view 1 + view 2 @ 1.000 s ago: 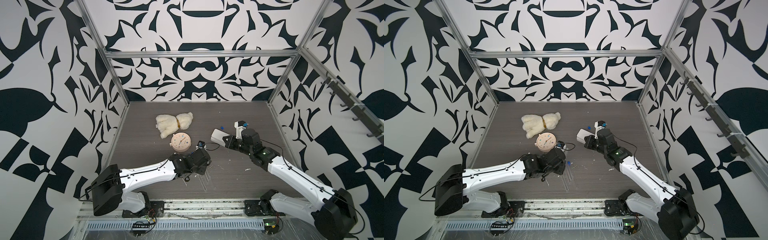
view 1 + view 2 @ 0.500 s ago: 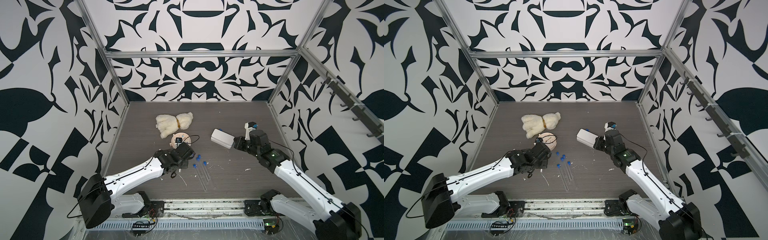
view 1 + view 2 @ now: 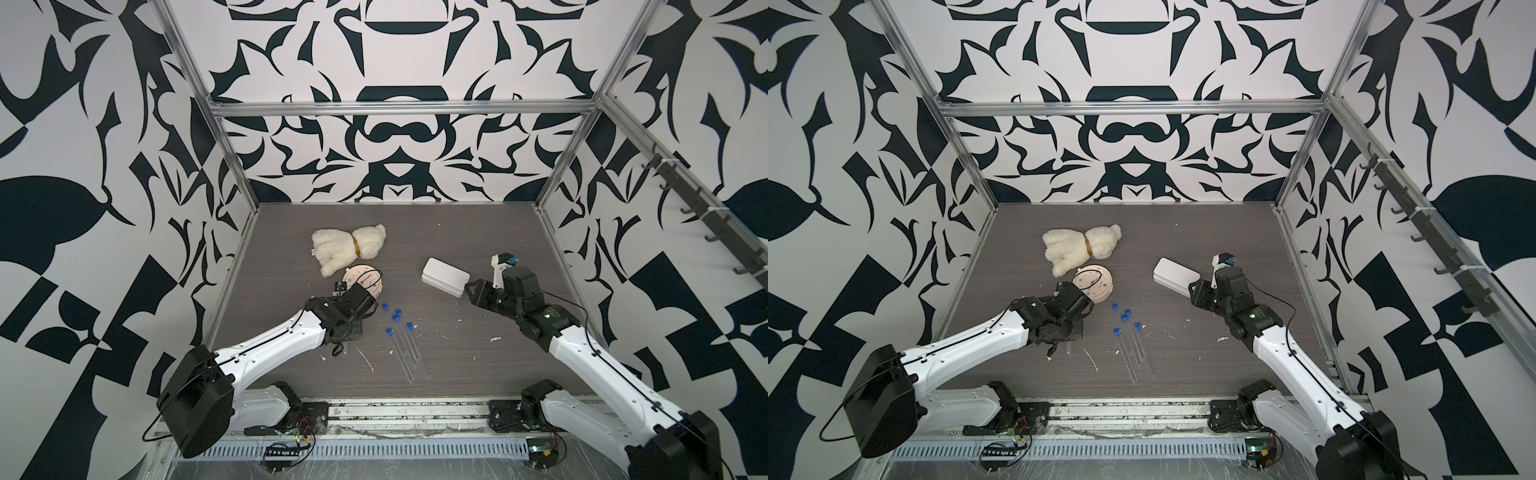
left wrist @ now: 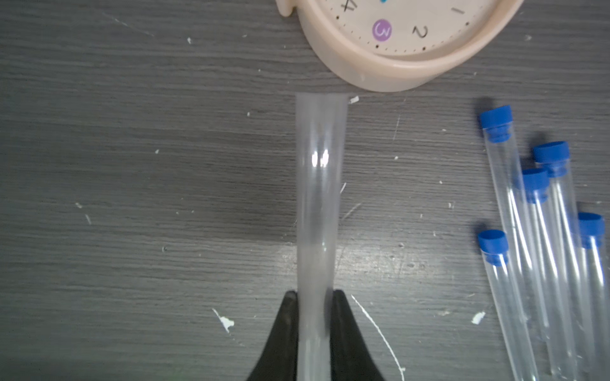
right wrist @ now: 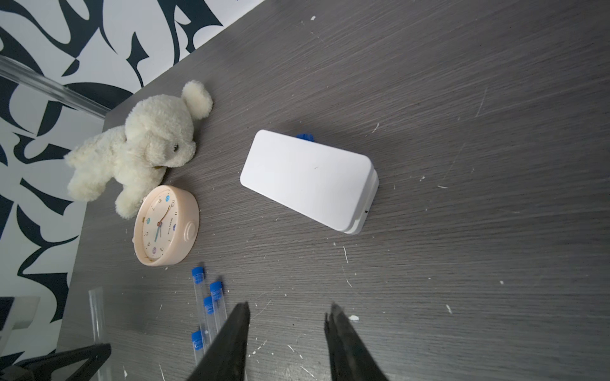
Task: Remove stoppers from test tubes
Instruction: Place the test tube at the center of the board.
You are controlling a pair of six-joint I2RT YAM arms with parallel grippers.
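The right jaws now stand open and empty, free for the next small blue plastic stopper point(image 5: 197, 273); the left jaws still clench an uncapped clear tube point(image 4: 318, 198).

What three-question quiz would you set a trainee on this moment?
1. True or false: the left gripper is shut on an unstoppered test tube.
2. How many stoppered tubes lie near the clock?
3. The right gripper is: A) open and empty, B) shut on a stopper, C) shut on the clock.
Key: 1 true; 2 five; 3 A.
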